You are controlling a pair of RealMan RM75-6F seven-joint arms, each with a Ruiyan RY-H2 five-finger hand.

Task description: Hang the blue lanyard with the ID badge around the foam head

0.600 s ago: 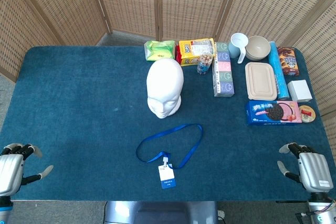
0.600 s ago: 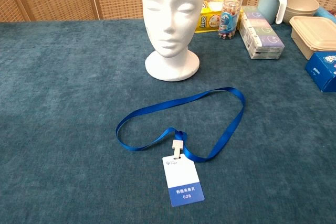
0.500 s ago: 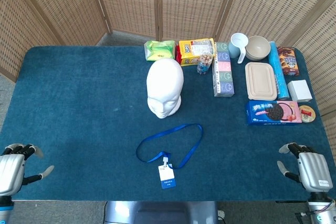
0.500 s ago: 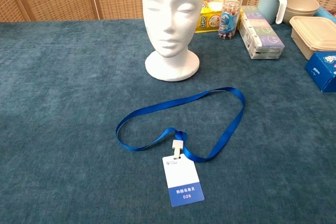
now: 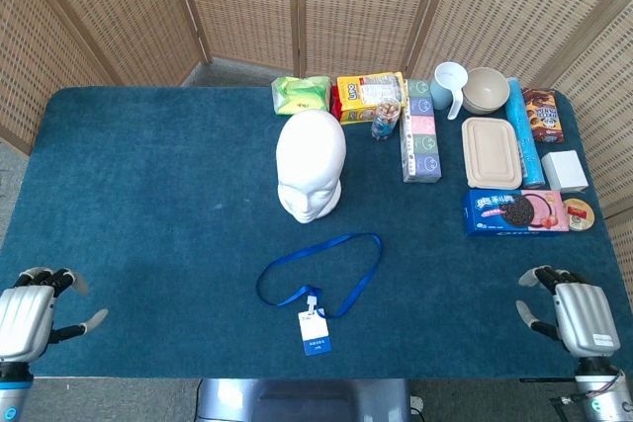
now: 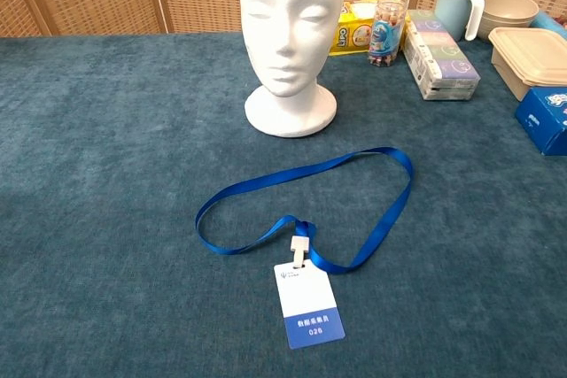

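I have the whole bench (image 5: 148,175) in the head view, a dark blue carpeted top with woven screens (image 5: 237,7) behind it. The foam head (image 5: 311,165) stands upright near the middle, face turned toward me, which suits the job: its crown is free on all sides, so a loop can drop over it from above. Along the far right sits a cluster of clutter, a lidded food box (image 5: 492,152), a cookie box (image 5: 515,211), a bowl (image 5: 486,89) and a cup (image 5: 449,85), all well apart from the foam head, so they should not foul a lift.

The blue lanyard (image 5: 326,269) lies flat on the bench, near the front of the foam head and not touching it. Its loop is spread open, and that helps me, since each side of the strap offers a separate place to pinch. The ID badge (image 6: 306,304) hangs off the near end of the loop on its clip, lying face up, closest to me.

My left hand (image 5: 25,321) waits at the near left corner and my right hand (image 5: 579,316) at the near right corner, both well away from the lanyard. Each holds nothing, fingers apart as far as I can make out at the frame's edge. I judge the task unstarted; the next move is reaching in for the strap.
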